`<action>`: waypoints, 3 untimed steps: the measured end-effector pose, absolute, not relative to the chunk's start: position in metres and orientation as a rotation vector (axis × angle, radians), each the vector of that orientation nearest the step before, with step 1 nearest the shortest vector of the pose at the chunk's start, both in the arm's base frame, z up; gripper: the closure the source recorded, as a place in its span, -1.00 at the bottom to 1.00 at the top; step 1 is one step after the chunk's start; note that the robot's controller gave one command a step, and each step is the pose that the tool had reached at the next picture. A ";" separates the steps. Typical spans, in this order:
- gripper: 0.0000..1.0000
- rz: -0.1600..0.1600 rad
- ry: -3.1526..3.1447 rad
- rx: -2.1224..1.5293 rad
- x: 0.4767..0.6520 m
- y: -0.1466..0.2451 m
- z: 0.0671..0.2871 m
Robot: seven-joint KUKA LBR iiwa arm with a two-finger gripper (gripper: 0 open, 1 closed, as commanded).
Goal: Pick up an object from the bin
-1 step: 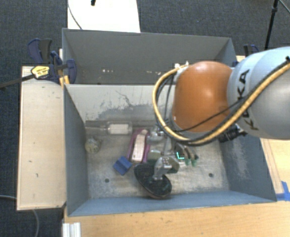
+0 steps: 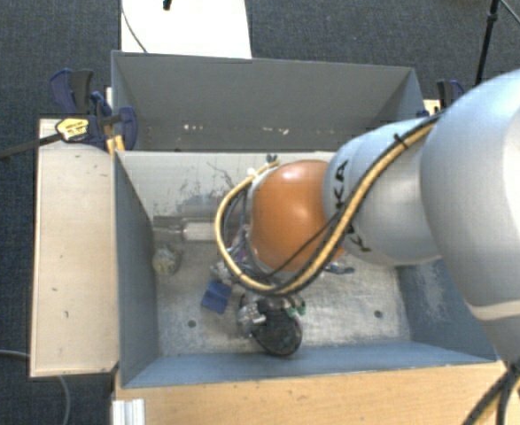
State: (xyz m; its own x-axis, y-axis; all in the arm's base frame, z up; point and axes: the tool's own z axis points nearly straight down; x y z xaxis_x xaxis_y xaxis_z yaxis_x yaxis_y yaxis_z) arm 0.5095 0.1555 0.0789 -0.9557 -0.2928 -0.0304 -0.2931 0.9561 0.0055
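Gripper (image 2: 256,315): low in the bin (image 2: 139,264), at the front middle of the floor, largely hidden under the orange cover (image 2: 286,211) and the cables (image 2: 232,264) looped round it. Whether it is wide, narrow or holding anything cannot be told.

Nearest thing: a black round thing (image 2: 283,336), just beside the gripper on the front side, lying close against the front wall. Contact between the two cannot be judged.

A blue block (image 2: 213,298) lies just to the gripper's left, tilted on the floor.

Well apart, towards the left wall: a grey lump (image 2: 165,258), and behind it a pale bar (image 2: 178,229) lying flat near the back slope.

Room: tight at the front wall. Bare floor lies between the blue block and the left wall, and to the right of the gripper under the arm.
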 end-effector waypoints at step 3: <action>1.00 0.003 2.980 -0.956 0.547 0.217 0.231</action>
